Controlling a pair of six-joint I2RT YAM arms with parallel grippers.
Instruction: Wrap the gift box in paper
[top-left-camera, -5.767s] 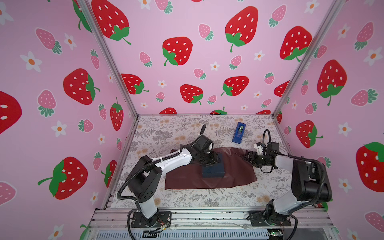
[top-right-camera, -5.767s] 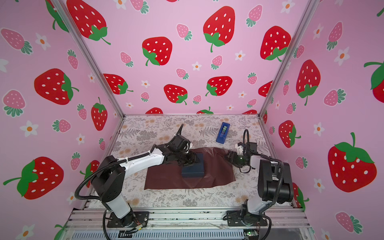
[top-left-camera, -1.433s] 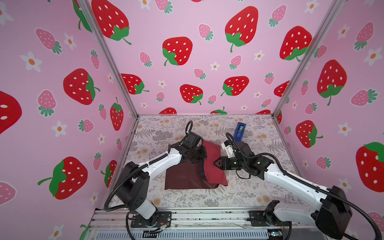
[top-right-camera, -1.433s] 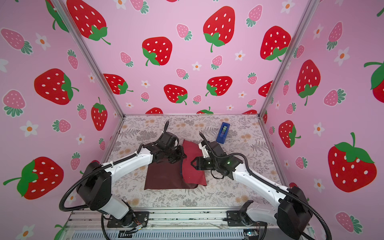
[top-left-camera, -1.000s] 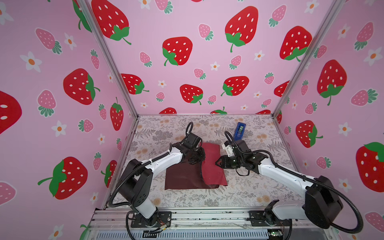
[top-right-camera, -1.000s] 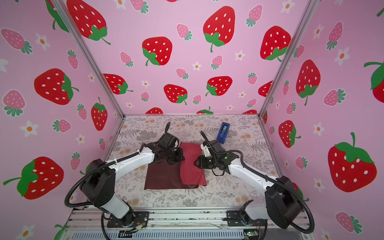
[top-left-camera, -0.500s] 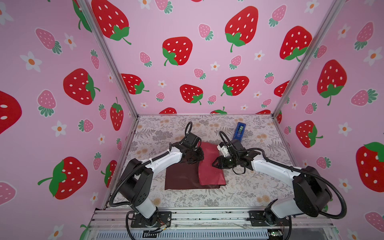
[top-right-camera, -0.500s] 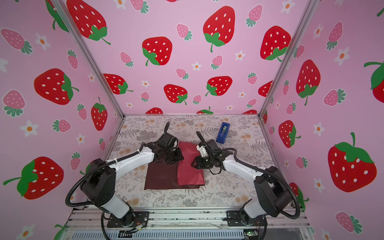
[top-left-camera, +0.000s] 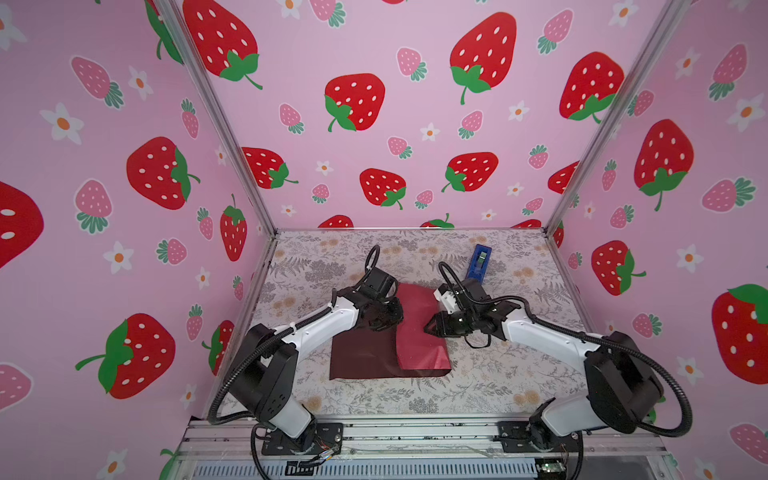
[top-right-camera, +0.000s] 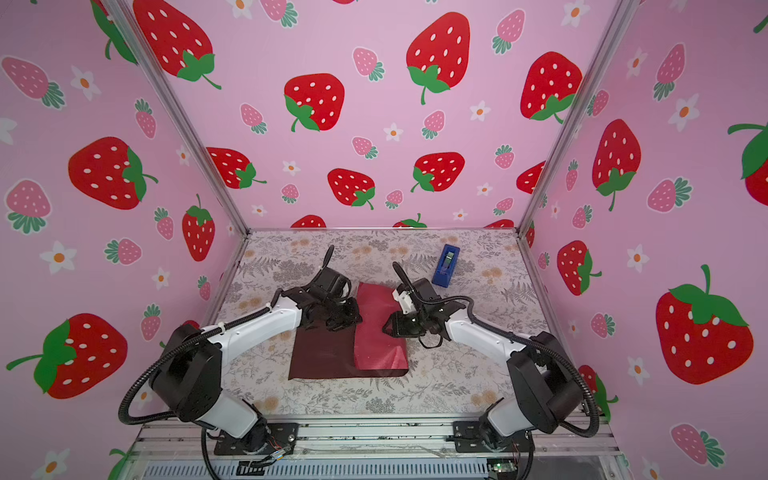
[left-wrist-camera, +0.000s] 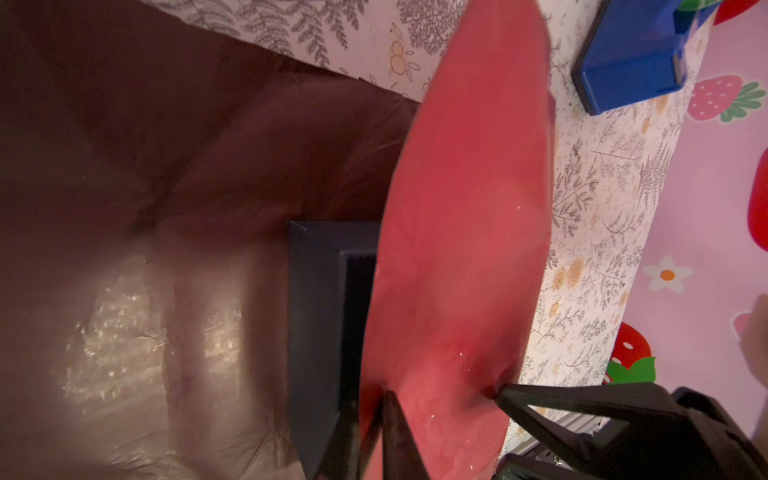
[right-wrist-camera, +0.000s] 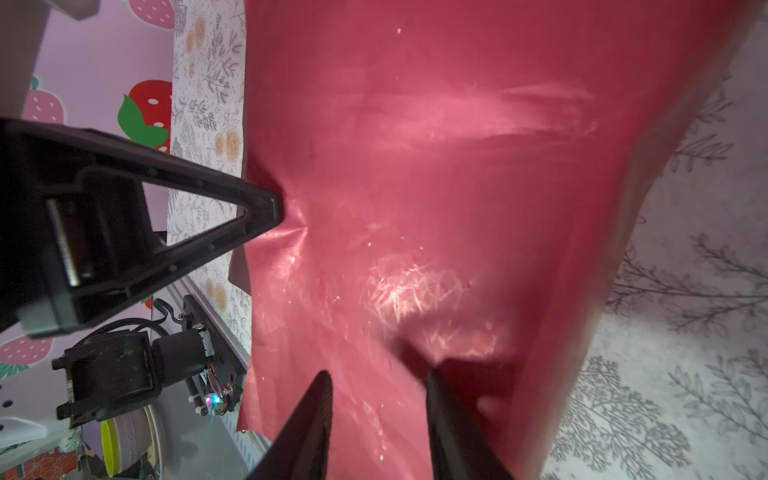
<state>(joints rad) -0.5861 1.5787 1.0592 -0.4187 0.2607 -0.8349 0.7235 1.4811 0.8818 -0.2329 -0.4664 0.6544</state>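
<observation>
- Our left tool (top-left-camera: 392, 318) was closed on the free edge of the paper (top-left-camera: 417, 336), and creases ran out from its grip.
- Our right tool (top-left-camera: 428, 328) stood with jaws apart and gripped nothing. 1 fingertip (left-wrist-camera: 509, 394) was pushed into the crimson face from the opposite side.
- The gift box (left-wrist-camera: 318, 291) lay between the 2 tools, under the raised flap. Only a dark strip of it showed in the left wrist view, and both top views hid it entirely.
- The flap's long axis ran from the front of the bench (top-left-camera: 478, 382) to the back. We judged that the coming move turned on drawing the flap sideways, toward the left arm, which was nearer to the uncovered strip.
- The maroon half (top-left-camera: 359, 357) lay flat on the left arm's side with that arm's wrist above it, which we reckoned would be in the way of the 2nd fold.
- The blue tape dispenser (top-left-camera: 478, 261) stood well apart, behind the right tool, clear of the folding.
</observation>
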